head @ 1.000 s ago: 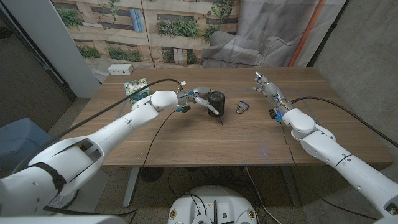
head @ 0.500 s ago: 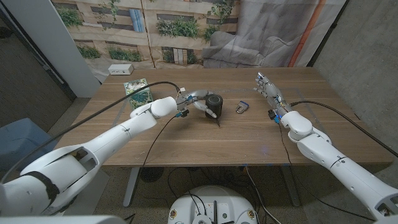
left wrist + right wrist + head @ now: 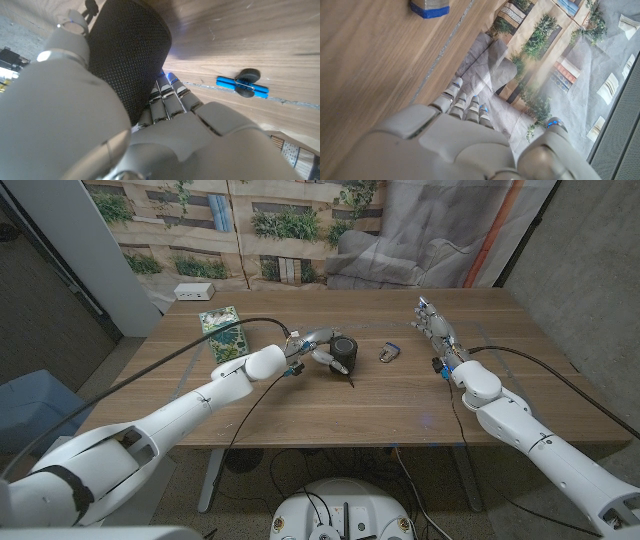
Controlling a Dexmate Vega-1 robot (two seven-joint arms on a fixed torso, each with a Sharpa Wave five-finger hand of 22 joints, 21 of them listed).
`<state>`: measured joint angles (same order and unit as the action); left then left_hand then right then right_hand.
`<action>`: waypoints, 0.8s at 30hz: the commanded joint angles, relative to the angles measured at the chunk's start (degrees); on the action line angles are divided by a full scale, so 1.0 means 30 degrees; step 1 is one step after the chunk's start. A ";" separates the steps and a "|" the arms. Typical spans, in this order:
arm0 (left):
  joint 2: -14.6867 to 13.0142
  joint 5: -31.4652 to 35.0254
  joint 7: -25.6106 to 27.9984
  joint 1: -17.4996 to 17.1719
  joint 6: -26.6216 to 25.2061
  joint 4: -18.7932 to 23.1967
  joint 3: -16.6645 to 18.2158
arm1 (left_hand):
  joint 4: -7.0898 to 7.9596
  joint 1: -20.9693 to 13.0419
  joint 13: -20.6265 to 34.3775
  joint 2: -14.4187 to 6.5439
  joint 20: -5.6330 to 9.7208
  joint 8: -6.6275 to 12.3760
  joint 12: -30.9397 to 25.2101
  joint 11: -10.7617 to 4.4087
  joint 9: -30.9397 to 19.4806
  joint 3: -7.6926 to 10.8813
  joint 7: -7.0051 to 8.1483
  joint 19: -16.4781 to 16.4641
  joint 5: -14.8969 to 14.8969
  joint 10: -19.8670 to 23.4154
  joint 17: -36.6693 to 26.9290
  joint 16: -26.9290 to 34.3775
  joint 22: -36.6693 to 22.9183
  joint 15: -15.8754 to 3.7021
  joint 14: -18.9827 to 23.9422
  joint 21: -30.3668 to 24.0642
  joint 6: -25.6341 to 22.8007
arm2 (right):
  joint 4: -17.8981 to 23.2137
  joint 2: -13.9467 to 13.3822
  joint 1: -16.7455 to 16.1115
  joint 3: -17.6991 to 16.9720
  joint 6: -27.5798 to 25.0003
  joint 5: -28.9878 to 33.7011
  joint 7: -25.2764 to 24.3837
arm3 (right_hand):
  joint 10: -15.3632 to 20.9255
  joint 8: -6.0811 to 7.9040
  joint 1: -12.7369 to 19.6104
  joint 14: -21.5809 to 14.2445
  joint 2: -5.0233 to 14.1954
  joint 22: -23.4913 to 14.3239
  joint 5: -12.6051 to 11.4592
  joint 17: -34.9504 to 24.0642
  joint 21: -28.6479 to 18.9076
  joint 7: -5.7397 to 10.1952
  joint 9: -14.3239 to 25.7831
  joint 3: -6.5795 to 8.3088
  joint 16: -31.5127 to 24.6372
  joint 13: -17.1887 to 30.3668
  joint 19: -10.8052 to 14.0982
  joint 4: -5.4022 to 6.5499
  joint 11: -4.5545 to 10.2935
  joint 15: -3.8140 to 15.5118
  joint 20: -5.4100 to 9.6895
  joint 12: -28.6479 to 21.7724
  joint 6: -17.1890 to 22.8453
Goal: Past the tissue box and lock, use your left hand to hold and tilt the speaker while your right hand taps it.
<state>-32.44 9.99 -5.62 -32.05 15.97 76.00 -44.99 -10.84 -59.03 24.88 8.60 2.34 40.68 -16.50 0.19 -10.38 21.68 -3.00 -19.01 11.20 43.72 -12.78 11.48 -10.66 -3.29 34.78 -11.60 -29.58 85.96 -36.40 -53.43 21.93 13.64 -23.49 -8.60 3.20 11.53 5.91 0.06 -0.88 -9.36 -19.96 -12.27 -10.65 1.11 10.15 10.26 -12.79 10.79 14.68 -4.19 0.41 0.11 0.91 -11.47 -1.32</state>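
on the wooden worktop (image 3: 300,395) the tilted speaker (image 3: 344,349) is gripped by the left hand (image 3: 318,345); the right hand (image 3: 432,323) is held empty, fingers spread.

A small black cylindrical speaker (image 3: 344,349), covered in mesh fabric (image 3: 131,60), is being held tilted on the wooden table, near its middle. A padlock (image 3: 389,353) with blue trim is lying just beside it, apart, on the robot's right.
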 commanded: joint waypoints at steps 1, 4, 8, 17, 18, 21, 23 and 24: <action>-0.0087 0.0151 0.0197 -0.0289 -0.0237 -0.0046 -0.0005 | 0.0361 0.0774 -0.0159 -0.4489 0.0326 -0.0265 0.0286 -0.4348 -0.0005 0.0127 0.3458 0.0170 -0.0035 0.4741 0.0046 0.0182 -0.0012 -0.2665 -0.0145 0.0026 -0.6311 | -0.0130 0.0129 -0.0068 0.0019 -0.0084 -0.0046 -0.0226 | 0.0175 -0.0058 0.0075 -0.0122 -0.0056 -0.0040 -0.0158 -0.0025 -0.0065 0.0075 0.0008 0.0036 -0.0060 0.0032 0.0078 0.0083 0.0082 -0.0005 0.0054 -0.0154 0.0083; -0.0261 0.0183 0.0121 -0.0360 -0.0430 0.0129 0.0025 | 0.0389 0.0942 -0.0485 -0.4377 0.0299 -0.0931 0.0780 -0.4334 0.0033 -0.0042 0.3862 0.0279 -0.0029 0.4048 0.0149 0.0198 0.0005 -0.2680 -0.0230 0.0007 -0.5519 | -0.0149 0.0151 -0.0052 0.0045 -0.0075 -0.0021 -0.0246 | 0.0183 -0.0059 0.0079 -0.0126 -0.0049 -0.0040 -0.0161 -0.0024 -0.0062 0.0077 0.0007 0.0034 -0.0057 0.0032 0.0082 0.0080 0.0070 -0.0005 0.0054 -0.0150 0.0096; -0.0475 0.0098 -0.0267 -0.0355 -0.0675 0.0330 0.0032 | 0.0415 0.1154 -0.0814 -0.4208 0.0235 -0.1612 0.1276 -0.4335 0.0078 -0.0252 0.4019 0.0643 -0.0013 0.3193 0.0247 0.0031 0.0014 -0.2685 -0.0820 0.0074 -0.4952 | -0.0183 0.0169 0.0005 0.0098 -0.0100 -0.0015 -0.0195 | 0.0174 -0.0067 0.0086 -0.0146 -0.0038 -0.0039 -0.0166 -0.0021 -0.0059 0.0101 0.0007 0.0032 -0.0055 0.0032 0.0094 0.0073 0.0080 0.0010 0.0068 -0.0133 0.0104; -0.0592 -0.0159 -0.1274 -0.0143 -0.1035 0.0403 -0.0156 | 0.0412 0.1570 -0.1678 -0.3779 0.0009 -0.4103 0.1994 -0.4316 0.0147 -0.0770 0.4634 0.1572 0.0105 0.0720 0.0449 -0.0127 0.0041 -0.2612 -0.2161 0.0139 -0.2902 | -0.0316 0.0248 0.0078 0.0149 -0.0039 -0.0031 -0.0169 | 0.0195 -0.0069 0.0104 -0.0244 -0.0010 -0.0039 -0.0178 -0.0016 -0.0056 0.0142 0.0009 0.0026 -0.0072 0.0034 0.0129 0.0057 0.0090 -0.0006 0.0066 -0.0113 0.0159; -0.0608 -0.0175 -0.1333 -0.0139 -0.1056 0.0430 -0.0164 | 0.0408 0.1578 -0.1746 -0.3755 0.0020 -0.4238 0.2029 -0.4313 0.0145 -0.0801 0.4673 0.1610 0.0114 0.0462 0.0461 -0.0150 0.0044 -0.2609 -0.2290 0.0131 -0.2875 | -0.0332 0.0256 0.0081 0.0153 -0.0028 -0.0039 -0.0161 | 0.0186 -0.0070 0.0106 -0.0255 -0.0007 -0.0039 -0.0179 -0.0015 -0.0056 0.0152 0.0009 0.0025 -0.0073 0.0034 0.0134 0.0054 0.0093 0.0002 0.0061 -0.0105 0.0163; -0.0659 -0.0236 -0.1603 -0.0068 -0.1138 0.0456 -0.0200 | 0.0388 0.1579 -0.2119 -0.3640 -0.0018 -0.5151 0.2047 -0.4312 0.0135 -0.0939 0.4841 0.1809 0.0162 -0.0638 0.0530 -0.0141 0.0058 -0.2472 -0.2713 0.0092 -0.2282 | -0.0367 0.0287 0.0077 0.0156 -0.0003 -0.0025 -0.0210 | 0.0200 -0.0075 0.0112 -0.0274 0.0000 -0.0039 -0.0182 -0.0014 -0.0056 0.0157 0.0009 0.0023 -0.0075 0.0034 0.0147 0.0050 0.0092 -0.0013 0.0052 -0.0104 0.0166; -0.0678 -0.0340 -0.1710 -0.0071 -0.1197 0.0475 -0.0177 | 0.0384 0.1542 -0.2485 -0.3514 -0.0053 -0.6215 0.2064 -0.4295 0.0137 -0.1057 0.5095 0.1965 0.0195 -0.1554 0.0593 -0.0185 0.0071 -0.2351 -0.3185 0.0076 -0.1188 | -0.0398 0.0326 0.0045 0.0144 0.0044 -0.0038 -0.0262 | 0.0196 -0.0078 0.0118 -0.0257 0.0008 -0.0039 -0.0186 -0.0012 -0.0057 0.0162 0.0010 0.0023 -0.0062 0.0035 0.0160 0.0045 0.0092 0.0014 0.0053 -0.0095 0.0172; -0.0691 -0.0349 -0.1790 -0.0036 -0.1188 0.0453 -0.0194 | 0.0379 0.1518 -0.2568 -0.3493 -0.0109 -0.6353 0.2078 -0.4293 0.0110 -0.1076 0.5118 0.2055 0.0204 -0.1803 0.0604 -0.0189 0.0073 -0.2385 -0.3271 0.0095 -0.1128 | -0.0399 0.0330 0.0025 0.0143 0.0051 -0.0042 -0.0272 | 0.0201 -0.0081 0.0121 -0.0283 0.0012 -0.0039 -0.0188 -0.0011 -0.0057 0.0166 0.0010 0.0022 -0.0069 0.0035 0.0167 0.0041 0.0092 -0.0023 0.0041 -0.0093 0.0173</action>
<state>-34.00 9.73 -7.99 -32.56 13.38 77.16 -45.22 -9.73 -59.03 17.95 8.60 2.23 23.62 -10.30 -11.56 -9.86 18.82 6.46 -13.58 11.52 39.22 -10.96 11.20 -10.39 -2.65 25.90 -11.15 -29.13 85.23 -35.81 -53.37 22.22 13.39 -23.59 -9.14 3.40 11.53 5.91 -0.15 -0.88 -9.36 -19.96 -12.28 -10.65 1.43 10.15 10.26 -12.79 10.79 14.67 -4.19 0.62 -0.11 0.91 -11.47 -1.01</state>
